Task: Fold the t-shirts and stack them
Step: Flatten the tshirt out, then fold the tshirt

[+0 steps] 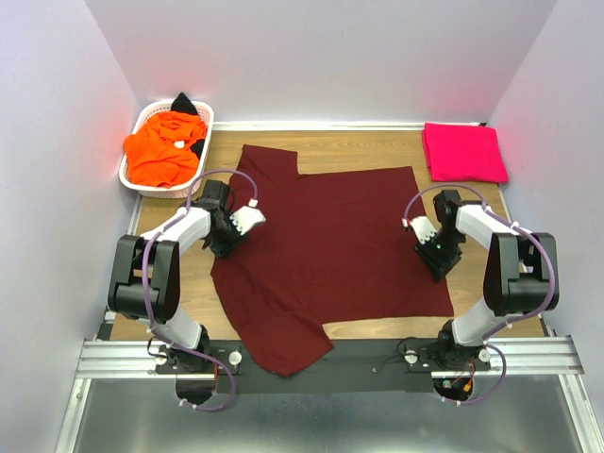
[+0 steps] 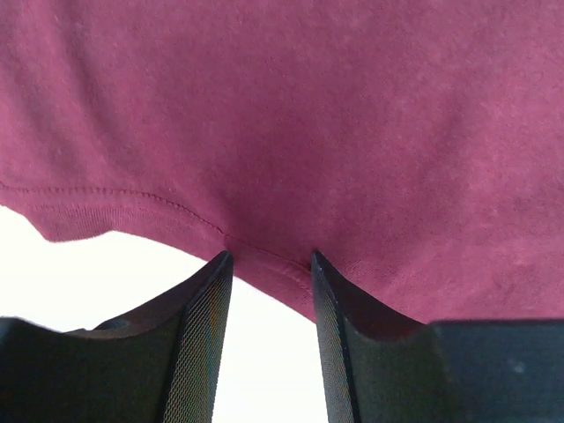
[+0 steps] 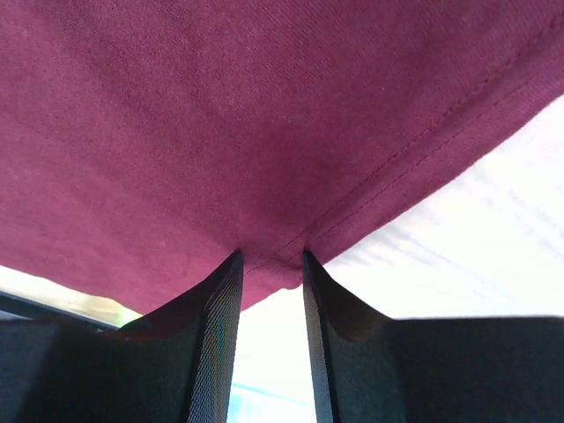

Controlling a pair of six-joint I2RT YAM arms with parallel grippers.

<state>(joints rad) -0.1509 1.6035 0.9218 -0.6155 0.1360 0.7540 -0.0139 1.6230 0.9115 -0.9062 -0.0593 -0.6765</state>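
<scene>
We see the maroon t-shirt spread flat across the wooden surface. Our left pincer is drawn narrow but still open over the shirt's left hem. Our right pincer is part open at the right hem the same way. A folded pink t-shirt lies at the far right corner.

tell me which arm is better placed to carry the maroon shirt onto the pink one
Right, probably. The right gripper is over the maroon shirt at the edge nearest the folded pink shirt; the left gripper is at the far side, by the basket.
</scene>
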